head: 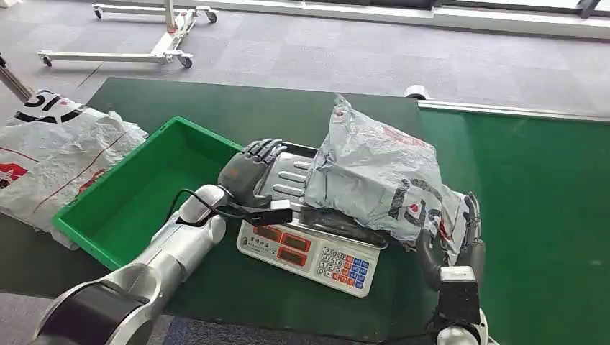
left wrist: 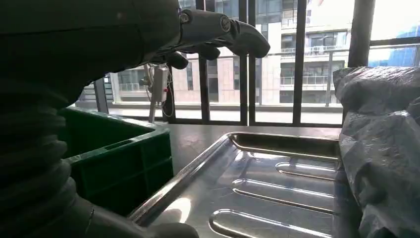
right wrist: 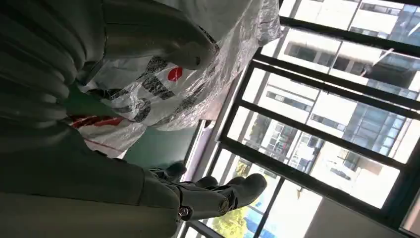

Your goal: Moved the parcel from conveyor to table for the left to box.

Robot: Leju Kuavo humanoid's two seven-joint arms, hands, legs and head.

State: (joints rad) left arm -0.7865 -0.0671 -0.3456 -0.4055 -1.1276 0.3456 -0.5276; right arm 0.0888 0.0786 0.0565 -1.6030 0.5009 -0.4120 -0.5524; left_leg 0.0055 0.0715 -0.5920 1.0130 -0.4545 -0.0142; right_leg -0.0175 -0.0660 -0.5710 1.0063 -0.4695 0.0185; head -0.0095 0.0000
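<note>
Both hands empty, fingers spread: left hand point(head: 248, 171) over scale tray point(head: 288, 180), right hand point(head: 460, 241) beside parcel point(head: 374, 172).

The parcel point(head: 374, 172) is grey with black and red print. The bin point(head: 137, 198) is bright green, the table point(head: 237, 108) dark green.

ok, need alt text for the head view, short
A grey plastic parcel lies on a scale on a green table, the right hand at its edge. The left hand hovers over the scale pan beside a green bin.
</note>
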